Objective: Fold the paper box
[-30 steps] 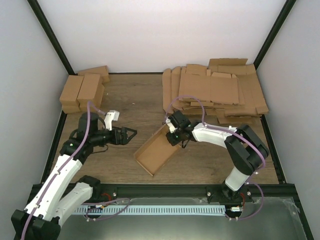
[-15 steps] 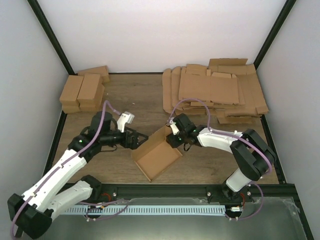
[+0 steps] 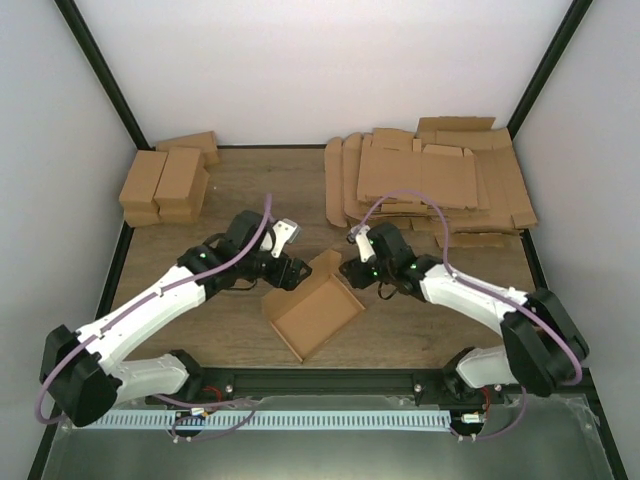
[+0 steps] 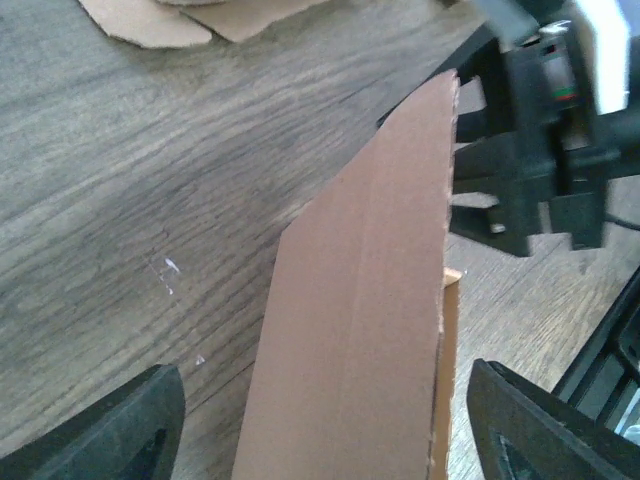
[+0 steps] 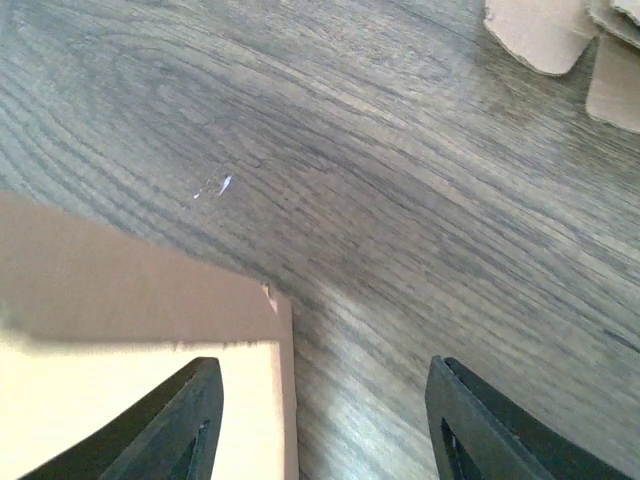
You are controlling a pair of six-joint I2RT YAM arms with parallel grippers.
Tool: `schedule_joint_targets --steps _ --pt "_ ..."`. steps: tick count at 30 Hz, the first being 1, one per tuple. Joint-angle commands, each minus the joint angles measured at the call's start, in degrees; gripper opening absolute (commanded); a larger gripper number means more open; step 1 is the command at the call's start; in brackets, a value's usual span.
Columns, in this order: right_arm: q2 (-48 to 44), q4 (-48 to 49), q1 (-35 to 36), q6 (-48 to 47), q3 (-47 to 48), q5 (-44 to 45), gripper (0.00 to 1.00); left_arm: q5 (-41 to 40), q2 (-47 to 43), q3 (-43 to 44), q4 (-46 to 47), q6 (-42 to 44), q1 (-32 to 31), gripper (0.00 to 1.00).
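Both arms had closed in on the part-folded brown cardboard box [image 3: 312, 308] at mid-counter [image 3: 250, 200]. Left claw [image 3: 288, 272] stood spread, straddling its raised end flap [image 4: 370, 300]. Right claw [image 3: 352, 274] stood spread beside the far corner. Step in hand, apparently: folding that flap inward, which called for a pinch. Finished brown cardboard boxes [image 3: 165, 182] and the heap of flat brown blanks [image 3: 430, 180] lay well apart, obstructing nothing.

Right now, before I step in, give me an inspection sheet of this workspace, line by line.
Surface: wooden table, one small white scuff.
Job's things: paper box, partly folded, an open tray with one raised flap, between the arms.
Clutter: heap of flat blanks far right; finished boxes far left.
Grippers: left gripper open, fingers either side of the flap; right gripper open at the box's far corner.
Cables: purple cables looped along both arms.
Surroundings: white walls, black frame posts.
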Motion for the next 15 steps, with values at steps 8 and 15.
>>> schedule_joint_targets --steps 8,15 --pt "-10.7 4.9 -0.1 0.5 -8.7 -1.3 0.46 2.2 3.9 2.1 0.0 2.4 -0.8 0.69" --pt "-7.9 3.6 4.1 5.1 -8.4 3.2 0.41 2.3 6.4 3.1 -1.2 2.7 -0.8 0.48"
